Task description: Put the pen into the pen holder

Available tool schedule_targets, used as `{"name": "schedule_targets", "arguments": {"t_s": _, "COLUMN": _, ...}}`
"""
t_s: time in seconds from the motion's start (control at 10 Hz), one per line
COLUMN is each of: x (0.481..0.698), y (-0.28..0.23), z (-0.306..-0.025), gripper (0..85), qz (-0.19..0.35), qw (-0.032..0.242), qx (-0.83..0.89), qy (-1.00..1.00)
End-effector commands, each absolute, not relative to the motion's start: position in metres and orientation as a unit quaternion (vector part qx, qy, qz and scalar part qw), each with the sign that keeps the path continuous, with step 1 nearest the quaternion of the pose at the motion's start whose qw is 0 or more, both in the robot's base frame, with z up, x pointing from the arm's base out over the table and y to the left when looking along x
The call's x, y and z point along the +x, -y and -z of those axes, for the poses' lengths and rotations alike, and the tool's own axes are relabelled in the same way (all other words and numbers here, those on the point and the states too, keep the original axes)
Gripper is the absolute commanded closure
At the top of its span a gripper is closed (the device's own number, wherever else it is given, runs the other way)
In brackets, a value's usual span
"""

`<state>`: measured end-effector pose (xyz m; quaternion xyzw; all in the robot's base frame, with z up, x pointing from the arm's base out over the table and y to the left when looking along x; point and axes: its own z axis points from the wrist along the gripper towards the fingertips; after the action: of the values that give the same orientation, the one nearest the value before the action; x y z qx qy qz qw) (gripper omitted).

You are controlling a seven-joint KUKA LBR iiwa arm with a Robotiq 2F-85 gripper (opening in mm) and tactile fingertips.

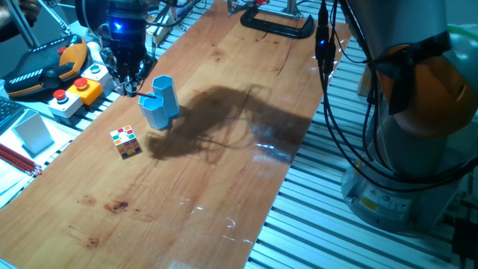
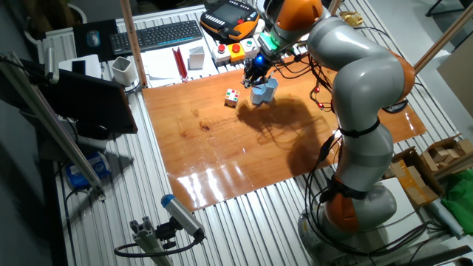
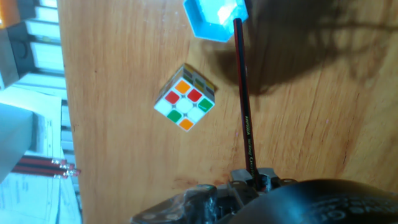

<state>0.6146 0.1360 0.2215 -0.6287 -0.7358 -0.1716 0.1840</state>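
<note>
My gripper is shut on the pen, a thin reddish-brown stick. In the hand view the pen runs from my fingers up to the light blue pen holder, and its far end lies at the rim of one hexagonal opening. I cannot tell whether the end is inside. The pen holder stands upright on the wooden table, just right of my gripper. In the other fixed view my gripper hovers just above and behind the holder.
A small multicoloured cube sits on the table in front of the holder. Red pencils lie off the table's left edge. A button box and a teach pendant lie behind my gripper. A black clamp is at the far end.
</note>
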Motion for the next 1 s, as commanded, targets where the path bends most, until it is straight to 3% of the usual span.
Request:
{"name": "schedule_targets", "arguments": {"t_s": 0.0, "x": 0.615, "y": -0.136, "z": -0.221, "gripper": 84.3, "qz": 0.173, "qw": 0.183, "qx": -0.628, "qy": 0.736}}
{"name": "schedule_targets", "arguments": {"t_s": 0.9, "x": 0.625, "y": -0.123, "z": -0.223, "gripper": 84.3, "qz": 0.187, "qw": 0.188, "qx": -0.636, "qy": 0.725}}
